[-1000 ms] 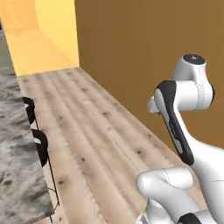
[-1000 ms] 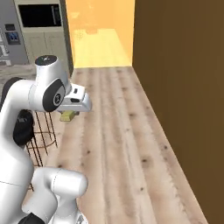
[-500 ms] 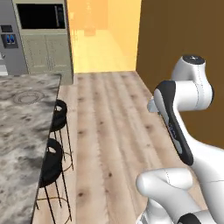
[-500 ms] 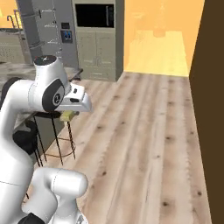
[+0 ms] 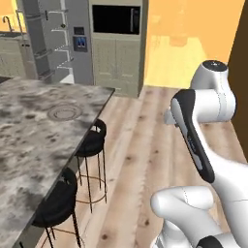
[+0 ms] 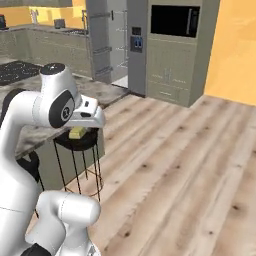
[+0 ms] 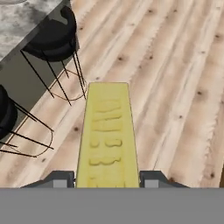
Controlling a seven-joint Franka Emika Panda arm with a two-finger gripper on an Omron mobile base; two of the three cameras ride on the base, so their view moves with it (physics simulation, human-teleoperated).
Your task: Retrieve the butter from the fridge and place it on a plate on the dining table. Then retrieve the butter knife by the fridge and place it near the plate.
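Tool (image 7: 107, 178) clamped on the butter (image 7: 108, 133), one dark finger tip (image 7: 61, 177) at each side of the yellow stick's near end. Butter carried in the air above the wooden floor (image 7: 175, 78), pointing away from the hand, with stamped marks on its top face. Seen from the right base camera as a small yellow block (image 6: 77, 133) under the white hand, over a black stool (image 6: 76, 143).

Marbled desk (image 5: 34, 135) to the left of the arm, round plate (image 5: 64, 112) lying flat on it, well apart from the butter. Two black stools (image 5: 92, 138) tucked against the desk's edge. Dark cooktop (image 6: 17, 70) set into the far part of the top.

Fridge (image 5: 58, 41) at the back with a door standing open, pale shelves showing inside. Olive cabinets with a black oven (image 5: 117, 19) just beside it, orange wall beyond.
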